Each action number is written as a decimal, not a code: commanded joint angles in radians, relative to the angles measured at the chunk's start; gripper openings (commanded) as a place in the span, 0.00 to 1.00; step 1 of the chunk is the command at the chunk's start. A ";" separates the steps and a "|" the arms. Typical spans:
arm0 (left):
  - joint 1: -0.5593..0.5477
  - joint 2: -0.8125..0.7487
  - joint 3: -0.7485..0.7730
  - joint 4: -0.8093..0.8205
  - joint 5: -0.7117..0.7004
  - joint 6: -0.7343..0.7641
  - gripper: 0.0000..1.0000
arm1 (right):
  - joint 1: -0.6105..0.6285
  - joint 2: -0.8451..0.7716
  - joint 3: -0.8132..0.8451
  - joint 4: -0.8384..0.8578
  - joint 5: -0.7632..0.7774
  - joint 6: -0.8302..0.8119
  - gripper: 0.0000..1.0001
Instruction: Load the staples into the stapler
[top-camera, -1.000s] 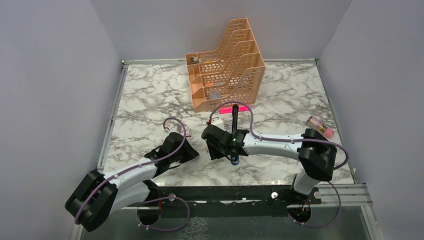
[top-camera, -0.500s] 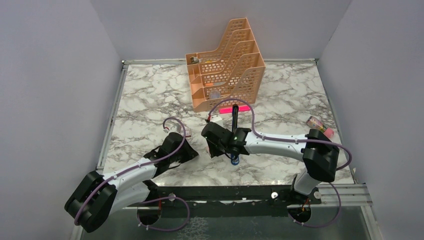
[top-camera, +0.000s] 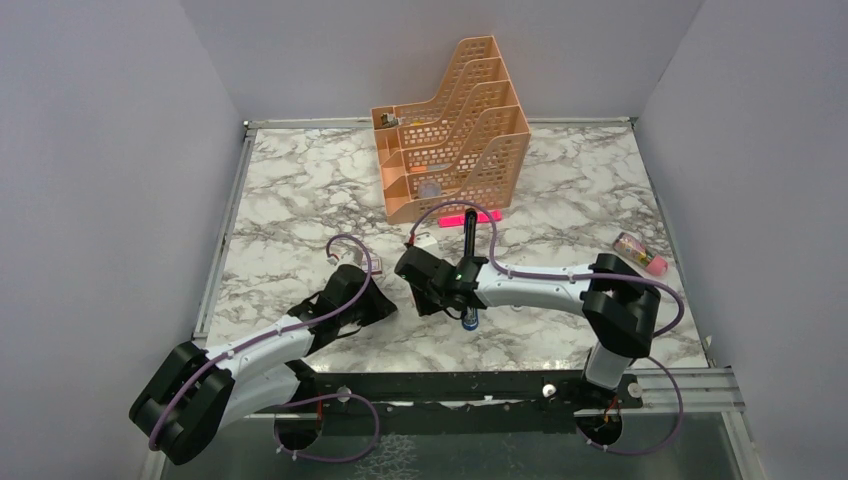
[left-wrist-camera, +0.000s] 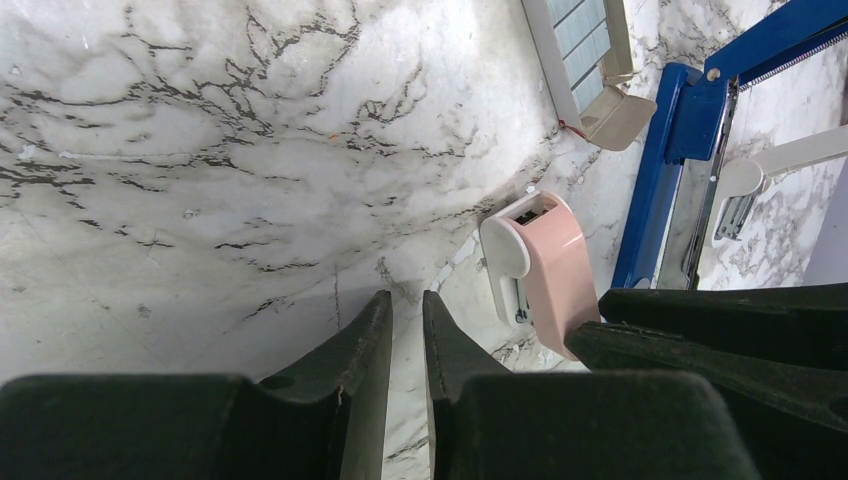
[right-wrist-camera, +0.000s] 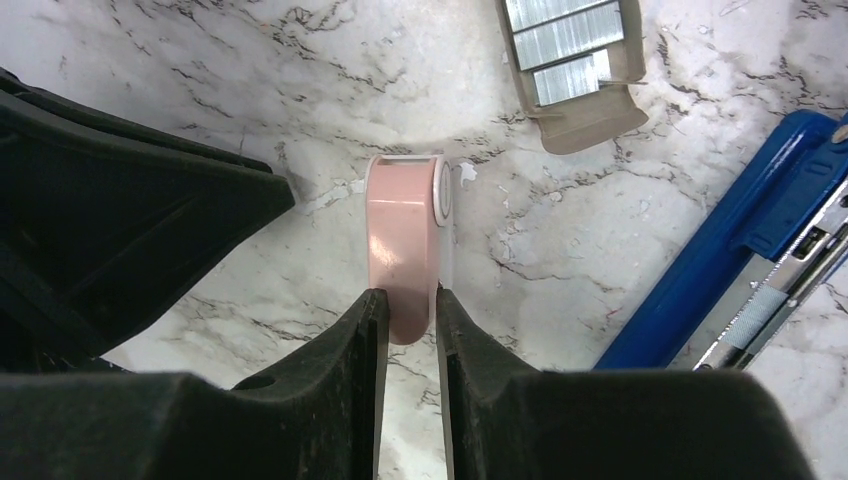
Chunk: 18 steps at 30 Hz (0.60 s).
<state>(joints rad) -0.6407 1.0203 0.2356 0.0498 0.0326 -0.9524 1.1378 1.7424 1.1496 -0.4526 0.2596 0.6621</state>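
The long, narrow blue stapler lies hinged open on the marble counter, and its channel appears unfilled. The beige tray of silvery staples sits near it with its rows in place, so loading looks not yet done. The right gripper has its jaws pinched on the peach-pink oblong piece. The left gripper hovers nearby, jaws narrowly parted and empty.
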 joint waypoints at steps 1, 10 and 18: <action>0.002 -0.001 0.015 0.004 -0.025 0.015 0.19 | 0.000 0.077 -0.005 -0.067 -0.034 0.011 0.27; 0.002 -0.024 0.004 -0.001 -0.025 0.010 0.19 | -0.017 0.092 -0.075 -0.064 -0.069 0.040 0.26; 0.003 -0.022 0.007 0.001 -0.025 0.014 0.19 | -0.070 0.055 -0.146 -0.006 -0.093 0.060 0.23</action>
<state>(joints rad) -0.6407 1.0122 0.2356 0.0494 0.0322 -0.9524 1.1038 1.7466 1.1046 -0.3836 0.1860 0.7147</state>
